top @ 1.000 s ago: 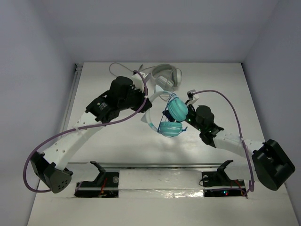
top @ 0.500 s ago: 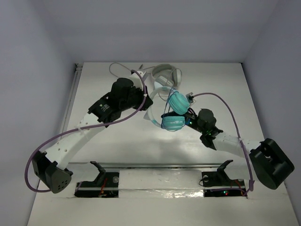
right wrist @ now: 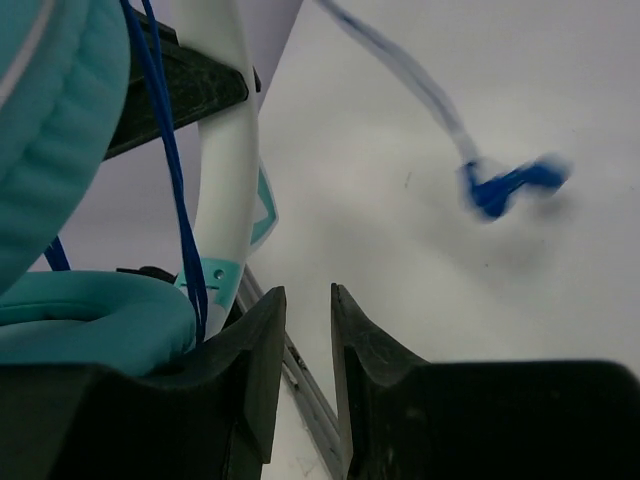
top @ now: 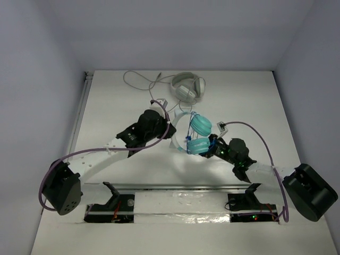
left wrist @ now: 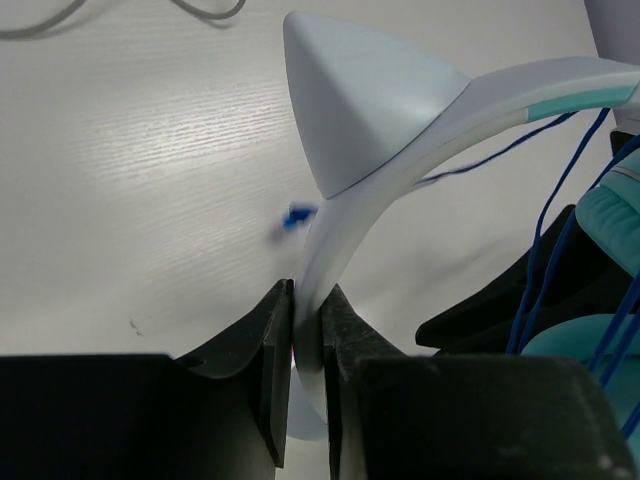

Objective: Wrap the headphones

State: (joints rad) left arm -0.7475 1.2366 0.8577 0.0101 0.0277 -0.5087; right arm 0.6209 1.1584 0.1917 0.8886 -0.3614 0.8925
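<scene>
At tabletop [top: 106, 106] centre: headphones [top: 201, 126], drawn a little toward 6 o'clock over the last second. Left gripper [left wrist: 307, 372] stays clamped on the headband [left wrist: 400, 110] at their 9 o'clock. Right gripper [right wrist: 305, 330] has swung from 3 to 4 o'clock and narrowed; slim gap, nothing seen in it. Cable [right wrist: 165, 150] crosses the cups; plug [right wrist: 510, 185] blurred, hanging loose. Judgement: wrapping under way, tail end unsecured.

Teal ear cups, pale whitish-blue headband, thin blue cable on headphones [top: 201, 126]. Upper-centre grey-white headset [top: 187, 86], grey cord. White table [top: 114, 101]. Purple hoses [top: 85, 153] on arms.
</scene>
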